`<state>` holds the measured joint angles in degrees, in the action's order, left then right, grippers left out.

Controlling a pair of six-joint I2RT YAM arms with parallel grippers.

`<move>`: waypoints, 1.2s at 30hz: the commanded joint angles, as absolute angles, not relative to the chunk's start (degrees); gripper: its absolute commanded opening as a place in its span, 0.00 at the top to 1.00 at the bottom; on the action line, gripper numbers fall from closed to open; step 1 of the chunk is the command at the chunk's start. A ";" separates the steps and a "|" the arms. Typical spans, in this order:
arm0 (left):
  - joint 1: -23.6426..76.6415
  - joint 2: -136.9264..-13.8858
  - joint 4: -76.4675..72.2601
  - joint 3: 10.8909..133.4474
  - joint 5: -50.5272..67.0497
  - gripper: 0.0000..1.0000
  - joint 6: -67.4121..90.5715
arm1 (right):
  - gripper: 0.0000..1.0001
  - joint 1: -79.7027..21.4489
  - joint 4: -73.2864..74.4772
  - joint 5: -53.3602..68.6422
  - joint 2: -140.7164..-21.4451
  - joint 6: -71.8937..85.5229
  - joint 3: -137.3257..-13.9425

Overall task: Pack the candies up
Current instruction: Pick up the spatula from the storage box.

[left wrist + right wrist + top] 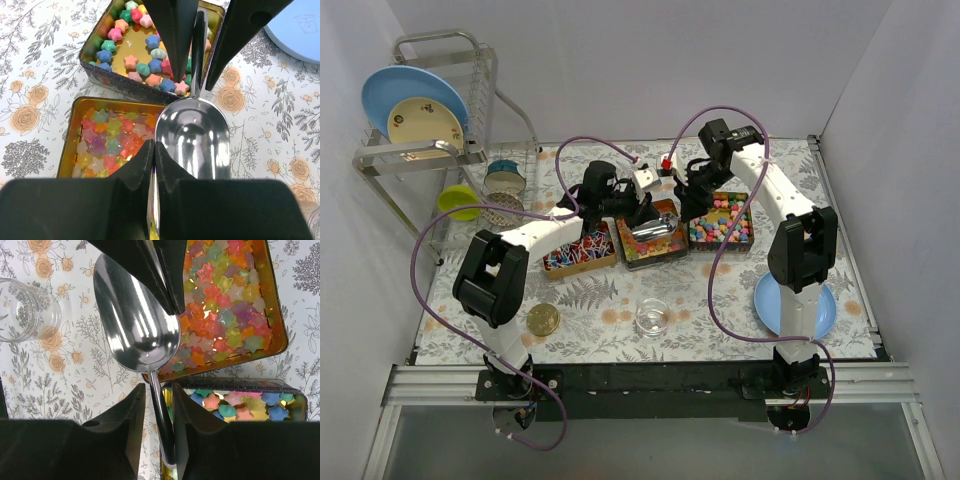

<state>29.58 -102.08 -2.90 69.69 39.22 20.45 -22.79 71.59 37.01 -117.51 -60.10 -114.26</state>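
Candies (720,222) sit sorted in three tins (582,268) on the table (600,300). Over the middle tin, left fingers (135,170) pinch the rim of an empty scoop (135,320). Right fingers (125,415) straddle its handle, grip unclear. Seemingly a handover: one arm must let go next.

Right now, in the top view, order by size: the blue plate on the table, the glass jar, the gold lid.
blue plate, partly hidden
glass jar and gold lid: too alike to rank

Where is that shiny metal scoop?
The scoop is mid-table in the top view, over the middle tin, rim pinched by the left gripper, handle inside the right gripper.
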 commanded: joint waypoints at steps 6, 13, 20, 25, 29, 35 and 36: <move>29.62 -96.59 -6.42 68.91 38.41 1.00 20.30 | 0.70 -23.12 71.37 36.04 -117.60 -59.06 -113.38; 29.53 -96.07 -7.64 67.33 37.44 1.00 19.25 | 0.93 -22.41 72.60 36.56 -118.30 -59.41 -114.26; 29.53 -94.66 -13.79 65.22 26.12 0.49 25.92 | 0.99 -20.40 73.83 33.59 -116.55 -62.75 -115.05; 29.53 -92.29 -14.51 64.16 17.23 0.33 30.93 | 0.99 -17.06 74.88 21.74 -114.70 -71.07 -117.77; 29.53 -93.24 -10.38 63.11 21.17 0.34 31.82 | 0.99 -16.09 74.36 11.27 -111.45 -79.17 -114.10; 29.62 -94.83 -6.15 61.10 27.50 0.40 34.45 | 0.99 -15.47 72.51 -3.76 -110.92 -84.45 -113.90; 29.62 -94.57 -6.33 60.56 27.77 0.40 34.54 | 0.99 -15.47 72.07 -6.39 -111.09 -85.77 -114.34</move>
